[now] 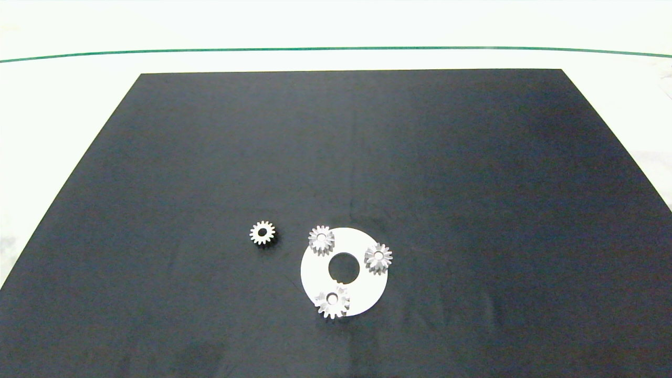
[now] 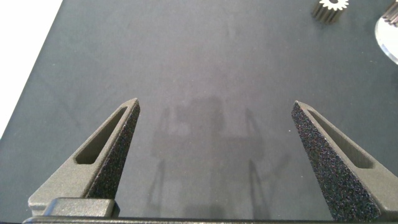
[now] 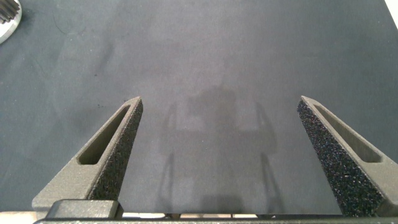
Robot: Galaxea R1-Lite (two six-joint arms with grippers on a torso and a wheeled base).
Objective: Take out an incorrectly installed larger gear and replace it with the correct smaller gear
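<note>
A white disc (image 1: 367, 291) with a round centre hole lies on the black mat and carries three silver gears. The larger gear (image 1: 332, 301) sits at the disc's near edge, with two lesser gears (image 1: 321, 239) (image 1: 378, 257) at its far left and right. The smaller gear (image 1: 262, 232) lies loose on the mat left of the disc; the left wrist view shows it (image 2: 329, 7) far ahead. My left gripper (image 2: 214, 106) and right gripper (image 3: 219, 102) both hang open over bare mat, holding nothing. Neither arm shows in the head view.
The black mat (image 1: 472, 184) covers most of the white table (image 1: 63, 94), with a green line (image 1: 336, 49) beyond its far edge. The disc's rim shows in the left wrist view (image 2: 388, 31) and in the right wrist view (image 3: 6, 22).
</note>
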